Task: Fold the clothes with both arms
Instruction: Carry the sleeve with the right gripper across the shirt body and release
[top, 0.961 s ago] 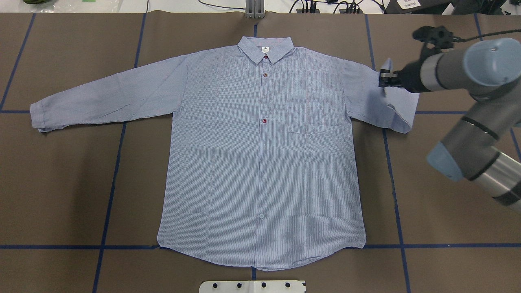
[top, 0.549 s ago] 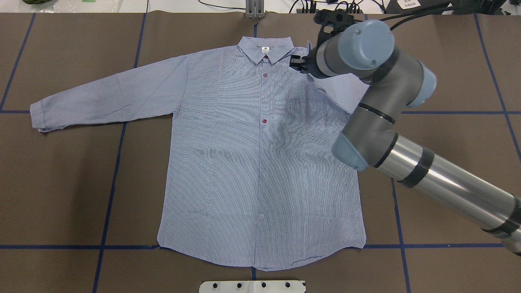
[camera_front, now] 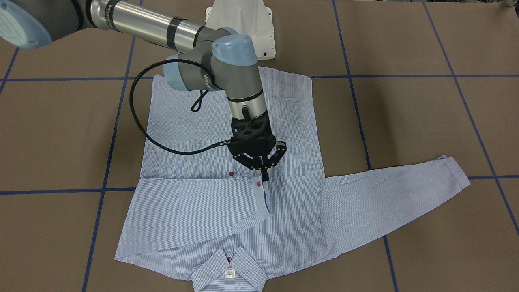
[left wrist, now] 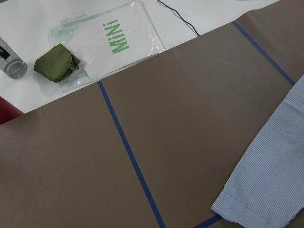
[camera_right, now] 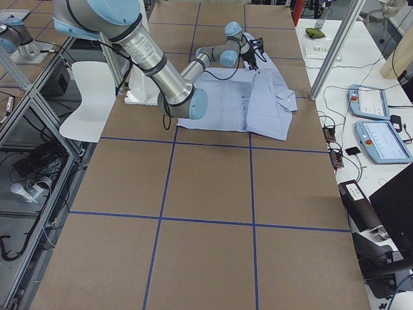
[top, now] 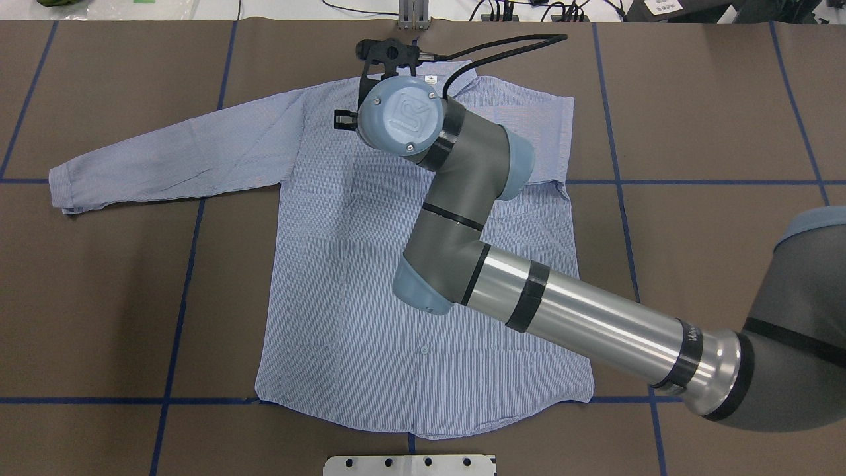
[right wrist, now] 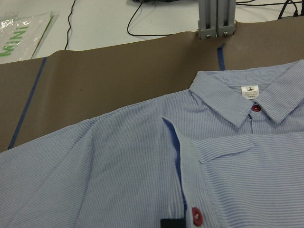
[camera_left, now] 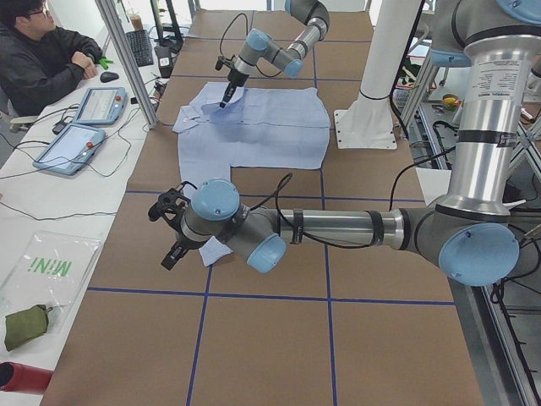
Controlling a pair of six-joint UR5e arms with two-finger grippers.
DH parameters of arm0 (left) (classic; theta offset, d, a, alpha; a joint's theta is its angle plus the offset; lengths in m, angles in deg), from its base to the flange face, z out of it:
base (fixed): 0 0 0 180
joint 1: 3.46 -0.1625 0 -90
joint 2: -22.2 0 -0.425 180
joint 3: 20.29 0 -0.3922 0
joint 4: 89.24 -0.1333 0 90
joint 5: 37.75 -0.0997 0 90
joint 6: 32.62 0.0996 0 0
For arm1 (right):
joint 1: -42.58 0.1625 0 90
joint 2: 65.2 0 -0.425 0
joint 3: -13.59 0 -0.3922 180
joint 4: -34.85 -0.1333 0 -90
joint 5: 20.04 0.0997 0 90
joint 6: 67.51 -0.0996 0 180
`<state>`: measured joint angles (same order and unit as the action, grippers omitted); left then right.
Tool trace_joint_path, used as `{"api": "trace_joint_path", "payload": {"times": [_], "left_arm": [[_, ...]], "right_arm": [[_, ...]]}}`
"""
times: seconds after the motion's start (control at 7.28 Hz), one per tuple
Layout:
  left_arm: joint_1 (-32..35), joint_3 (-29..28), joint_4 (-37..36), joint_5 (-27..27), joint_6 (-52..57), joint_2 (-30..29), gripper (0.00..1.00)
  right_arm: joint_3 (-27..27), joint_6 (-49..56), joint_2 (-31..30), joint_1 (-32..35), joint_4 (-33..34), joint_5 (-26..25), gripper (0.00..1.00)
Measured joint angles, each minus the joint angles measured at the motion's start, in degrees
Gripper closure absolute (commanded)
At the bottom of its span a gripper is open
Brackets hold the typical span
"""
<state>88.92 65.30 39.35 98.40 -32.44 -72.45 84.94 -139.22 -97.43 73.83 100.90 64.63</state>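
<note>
Reading anything on the shirt [top: 370, 317]?

Only a white collar label [right wrist: 250, 90] is showing, and its print is coming out too small to read. On the white surface beside the table [left wrist: 190, 118], a clear bag [left wrist: 102, 40] is carrying "MiNi" in green letters.

Counting things up?

Three red buttons [camera_front: 231, 173] are showing in the front camera: one at the collar, one on the placket, one on a cuff. One shirt is lying there, and two arms are reaching in, the right arm [top: 562, 317] and the left arm [camera_left: 338, 228].

Where is the shirt lying?

It is lying front up on the taped table, collar toward the edge far from the robot. One sleeve is lying folded across the chest; the other is stretching out flat to the robot's left.

And the jaws?

The right gripper [camera_front: 265, 174] is pinching the folded sleeve's cuff over the placket, fingers drawn together on the cloth. The left gripper [camera_left: 172, 254] is hanging near the outstretched cuff, appearing only in a side camera, so I cannot tell how its jaws are standing.
</note>
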Motion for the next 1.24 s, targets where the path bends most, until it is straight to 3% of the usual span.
{"api": "trace_joint_path", "payload": {"times": [0.14,0.27,0.41,0.82,0.96,1.24], "left_arm": [[0.0,-0.1,0.0,0.0,0.0,0.0,0.01],[0.0,-0.1,0.0,0.0,0.0,0.1,0.01],[0.0,-0.3,0.0,0.0,0.0,0.1,0.01],[0.0,-0.3,0.7,0.0,-1.0,0.2,0.0],[-0.2,-0.3,1.6,0.0,-1.5,0.3,0.0],[-3.3,-0.4,2.4,-0.5,-2.9,0.0,0.0]], "right_arm": [[-1.7,0.0,1.7,-1.6,0.0,-1.8,1.0],[-3.4,0.0,3.2,-2.8,0.0,-3.1,0.07],[-5.3,0.0,4.4,-3.9,0.1,-4.4,0.0],[-6.5,0.4,6.1,-3.8,4.9,-3.9,0.0],[-5.5,1.8,6.6,-1.2,10.7,0.3,0.0],[-1.3,9.1,4.1,7.4,19.1,13.2,0.0]]}}
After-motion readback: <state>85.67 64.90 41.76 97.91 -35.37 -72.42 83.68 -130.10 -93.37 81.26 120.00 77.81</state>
